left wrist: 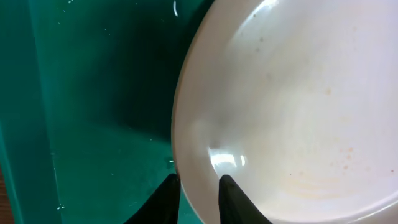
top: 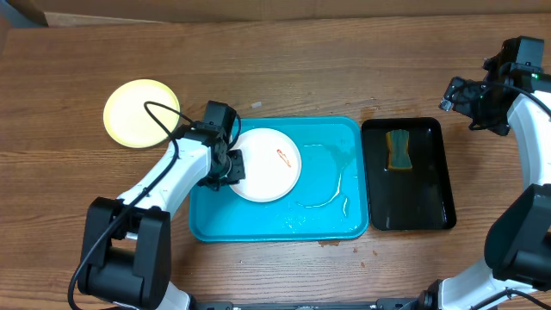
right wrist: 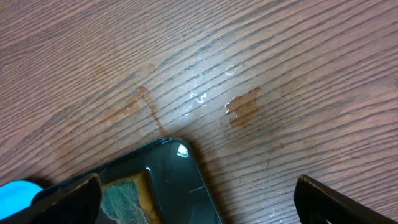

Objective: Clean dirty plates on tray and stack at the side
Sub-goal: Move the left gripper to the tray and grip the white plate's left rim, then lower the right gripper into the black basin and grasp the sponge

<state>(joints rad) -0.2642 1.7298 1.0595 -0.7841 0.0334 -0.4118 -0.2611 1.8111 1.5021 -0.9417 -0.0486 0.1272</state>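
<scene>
The left gripper (top: 231, 169) is straddling the left rim of a white plate (top: 271, 168) that is sitting in the blue tray (top: 331, 220), toward its left half. In the left wrist view one finger (left wrist: 231, 200) is lying on the plate's inner slope and the other is sitting just outside the edge, with the rim between them. The plate is looking stiff, thin and fairly light, but glossy. Water is glinting on the tray floor around it, so the rim is probably slippery and a one-sided pinch would likely let it droop or swing. The raised edge is the only place to take hold, and a firm, deep bite there is looking safest. An orange smear is showing on the plate's upper right face, so it is not clean yet. A yellow plate (top: 140, 113) is lying on the table, close to the tray's upper left corner. The right gripper (top: 461, 95) is hanging spread wide and empty over bare wood beyond the black tray (top: 409, 202), where a sponge (top: 399, 148) is resting.
</scene>
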